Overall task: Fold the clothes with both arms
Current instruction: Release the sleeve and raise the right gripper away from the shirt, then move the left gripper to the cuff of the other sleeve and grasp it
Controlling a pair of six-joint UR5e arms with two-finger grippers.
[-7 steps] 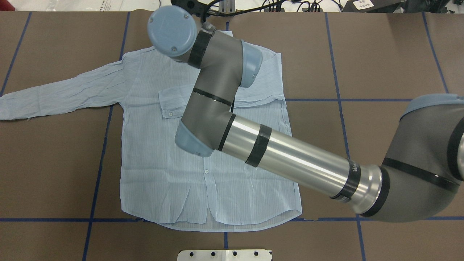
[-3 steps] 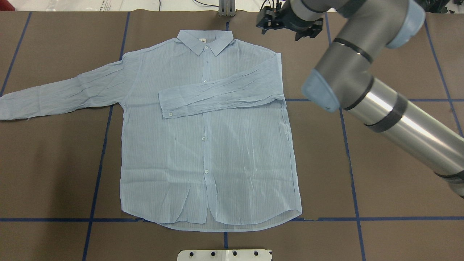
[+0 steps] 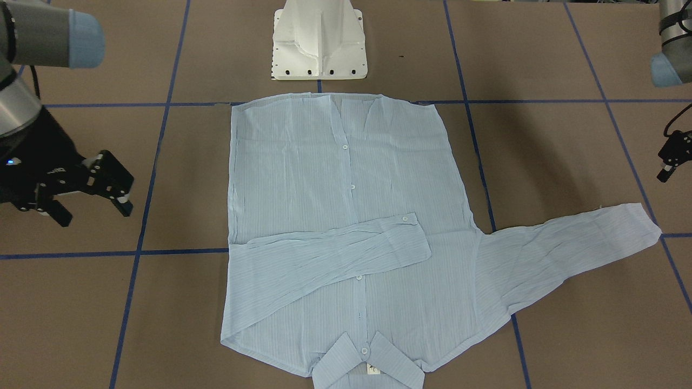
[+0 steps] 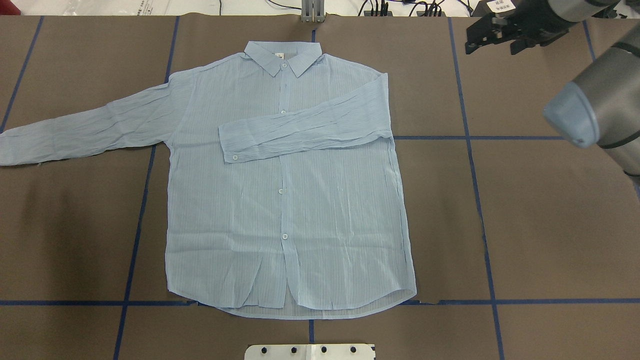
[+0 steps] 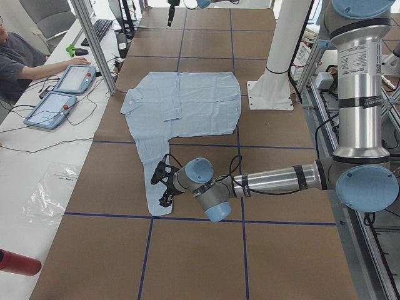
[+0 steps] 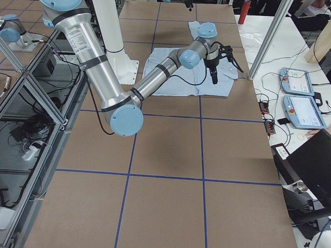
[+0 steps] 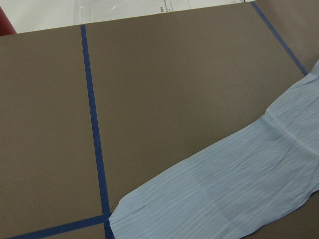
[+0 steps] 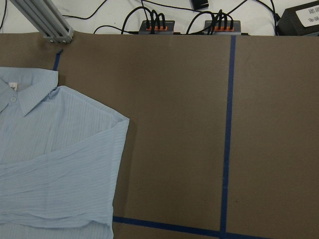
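The pale-blue striped shirt (image 4: 290,200) lies flat and buttoned on the brown table, collar at the far edge. One sleeve (image 4: 305,130) is folded across the chest. The other sleeve (image 4: 85,130) lies stretched out to the view's left. My right gripper (image 4: 492,45) is open and empty, off the shirt at the far right; in the front view it (image 3: 89,208) hangs left of the shirt. My left gripper (image 5: 161,185) hovers open by the stretched sleeve's cuff (image 7: 144,214), holding nothing. It only partly shows at the front view's right edge (image 3: 665,167).
The white pedestal base (image 3: 319,43) stands at the near edge behind the hem. Blue tape lines (image 4: 475,200) cross the brown cover. Cables and power boxes (image 8: 159,25) line the far edge. Operator tablets (image 5: 62,87) lie on a side table.
My right arm has swung off the shirt to the far right, uncovering the collar and the folded sleeve. The shirt has not moved.
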